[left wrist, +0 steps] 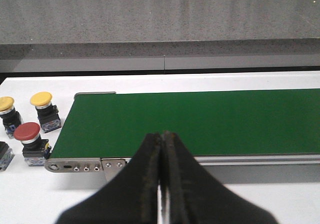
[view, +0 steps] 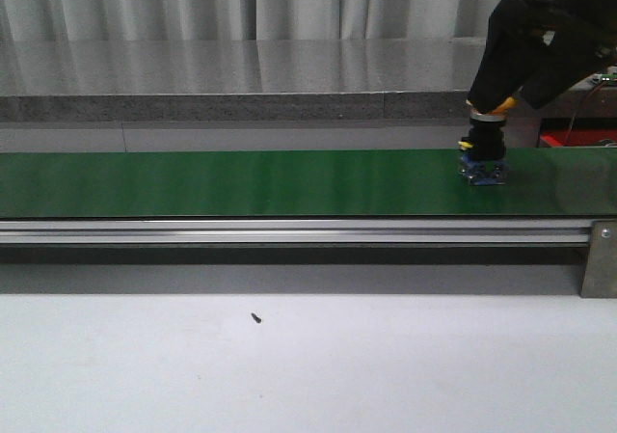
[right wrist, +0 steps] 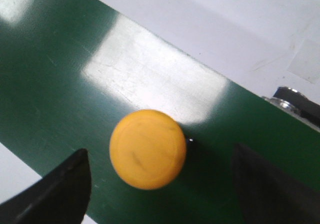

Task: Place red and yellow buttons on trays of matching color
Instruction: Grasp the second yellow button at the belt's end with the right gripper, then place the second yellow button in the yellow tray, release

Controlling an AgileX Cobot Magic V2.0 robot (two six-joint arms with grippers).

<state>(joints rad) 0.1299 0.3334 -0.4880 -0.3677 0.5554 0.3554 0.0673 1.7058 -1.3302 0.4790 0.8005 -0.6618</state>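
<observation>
A yellow button (view: 485, 142) stands upright on the green conveyor belt (view: 241, 182) near its right end. My right gripper (view: 501, 91) hangs directly over it. In the right wrist view the yellow cap (right wrist: 148, 148) sits between the spread fingers of the right gripper (right wrist: 159, 151), touching neither. My left gripper (left wrist: 162, 135) is shut on nothing, just before the belt's left end (left wrist: 85, 134). Beside that end, on the white table, stand two yellow buttons (left wrist: 42, 104) (left wrist: 7, 109) and a red button (left wrist: 28, 136). A red tray is partly in view behind the belt's right end.
The belt's aluminium frame rail (view: 289, 230) runs along its near side, with an end bracket (view: 600, 257) at the right. A partly cut-off button base (left wrist: 3, 155) sits at the image edge. A small dark speck (view: 255, 317) lies on the white table.
</observation>
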